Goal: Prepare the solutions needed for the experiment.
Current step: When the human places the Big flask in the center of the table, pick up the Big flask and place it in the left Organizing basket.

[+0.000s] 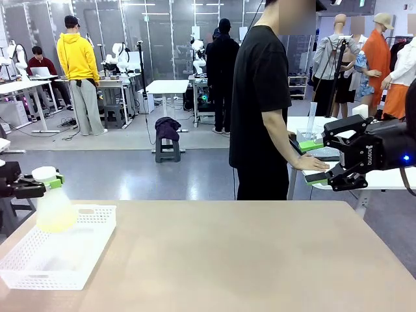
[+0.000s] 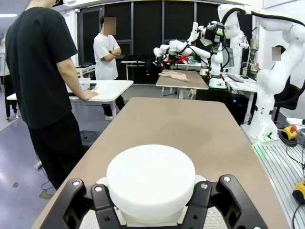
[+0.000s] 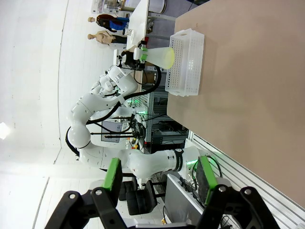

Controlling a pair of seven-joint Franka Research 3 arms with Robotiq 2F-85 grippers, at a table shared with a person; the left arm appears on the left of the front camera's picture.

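Note:
The solutions are a small amount of pale yellow liquid in a whitish conical flask [image 1: 55, 211] with a white cap. My left gripper [image 1: 47, 182] is shut on the flask's neck at the table's left edge and holds it upright over the white basket [image 1: 39, 266]. In the left wrist view the flask's cap [image 2: 150, 174] sits between the left gripper's [image 2: 150, 193] black fingers. My right gripper [image 1: 331, 158] hangs open and holds nothing beyond the table's far right edge. From the right wrist view, the right gripper [image 3: 159, 174] shows spread green pads, with the flask [image 3: 161, 56] far off.
The tan table [image 1: 227, 253] is bare apart from the basket [image 3: 186, 62] at its left end. A person in black [image 1: 260, 104] stands at the far side, turned away, one hand on another table behind.

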